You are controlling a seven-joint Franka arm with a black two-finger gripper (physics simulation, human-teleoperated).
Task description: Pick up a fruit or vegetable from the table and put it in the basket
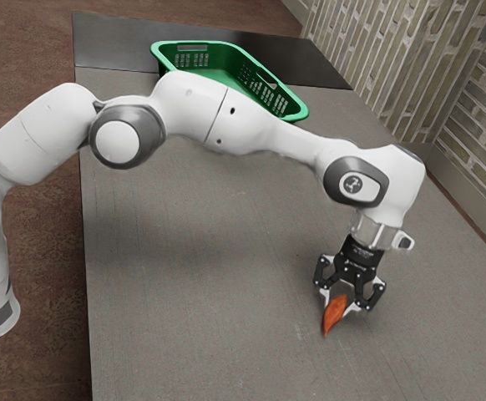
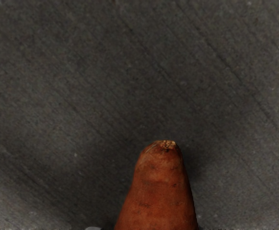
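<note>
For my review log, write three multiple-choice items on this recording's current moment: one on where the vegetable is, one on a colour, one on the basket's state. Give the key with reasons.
1. Where is the orange-brown vegetable?
A) Inside the basket
B) At the end effector, away from the basket
C) On the floor

2. What colour is the basket?
A) Green
B) Blue
C) Yellow

3. How does the basket sit?
A) Upside down
B) Tipped on its side
C) Upright

Key:
1: B, the exterior view has the vegetable right at the end effector, well apart from the basket.
2: A, its rim and slotted walls are green.
3: C, its open top faces up, with the inner walls in sight.
</note>
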